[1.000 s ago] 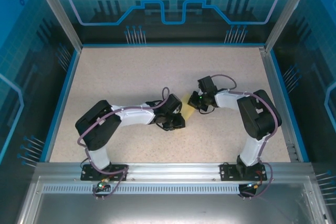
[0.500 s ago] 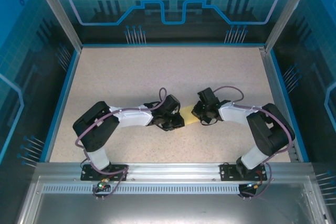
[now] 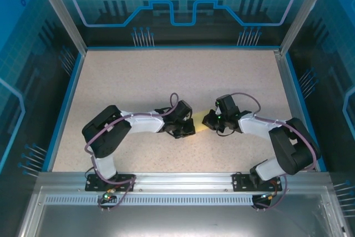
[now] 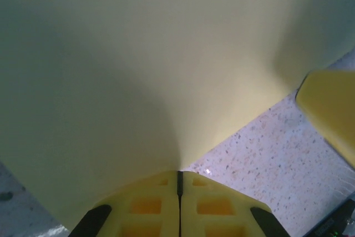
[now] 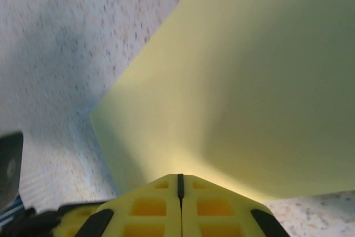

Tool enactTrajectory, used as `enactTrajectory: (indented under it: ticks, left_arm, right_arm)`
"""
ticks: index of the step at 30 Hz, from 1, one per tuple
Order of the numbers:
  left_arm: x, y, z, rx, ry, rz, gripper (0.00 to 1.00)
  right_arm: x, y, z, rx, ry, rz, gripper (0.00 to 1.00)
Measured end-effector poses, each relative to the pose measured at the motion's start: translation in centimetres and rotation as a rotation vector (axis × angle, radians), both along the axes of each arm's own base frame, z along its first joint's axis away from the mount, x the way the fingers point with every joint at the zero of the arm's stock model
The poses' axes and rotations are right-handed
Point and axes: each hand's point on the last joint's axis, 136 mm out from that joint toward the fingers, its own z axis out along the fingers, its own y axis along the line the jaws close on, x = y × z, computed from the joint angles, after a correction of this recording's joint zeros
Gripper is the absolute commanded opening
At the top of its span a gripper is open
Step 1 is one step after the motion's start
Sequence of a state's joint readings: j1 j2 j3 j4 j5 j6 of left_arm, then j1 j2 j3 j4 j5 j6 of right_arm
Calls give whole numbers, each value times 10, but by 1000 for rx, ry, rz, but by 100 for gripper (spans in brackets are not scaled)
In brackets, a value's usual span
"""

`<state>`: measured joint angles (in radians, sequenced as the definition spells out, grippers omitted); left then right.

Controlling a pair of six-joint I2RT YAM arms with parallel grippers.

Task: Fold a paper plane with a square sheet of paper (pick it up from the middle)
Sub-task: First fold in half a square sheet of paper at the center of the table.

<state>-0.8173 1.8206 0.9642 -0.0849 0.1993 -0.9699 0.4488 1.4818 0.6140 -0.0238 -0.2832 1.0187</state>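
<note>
Centre of the top view: the paper is a yellow sliver, mostly hidden between the left gripper and right gripper, each clamped on an edge; it seems unfolded.

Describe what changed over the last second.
The right tool dropped toward the near edge, its elbow swinging outward, while gripping the paper. The left tool pinched fully shut on the paper's other side. The left arm and the paper stayed roughly in place over the table.
</note>
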Motion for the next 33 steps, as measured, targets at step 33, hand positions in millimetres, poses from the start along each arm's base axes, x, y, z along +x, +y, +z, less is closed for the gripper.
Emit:
enactTrajectory:
  ticks: [33]
  left_arm:
    - [12,-6,3,-8,-34,-21,2]
  right_arm:
    - [-7,19,-25,122,46,140,2]
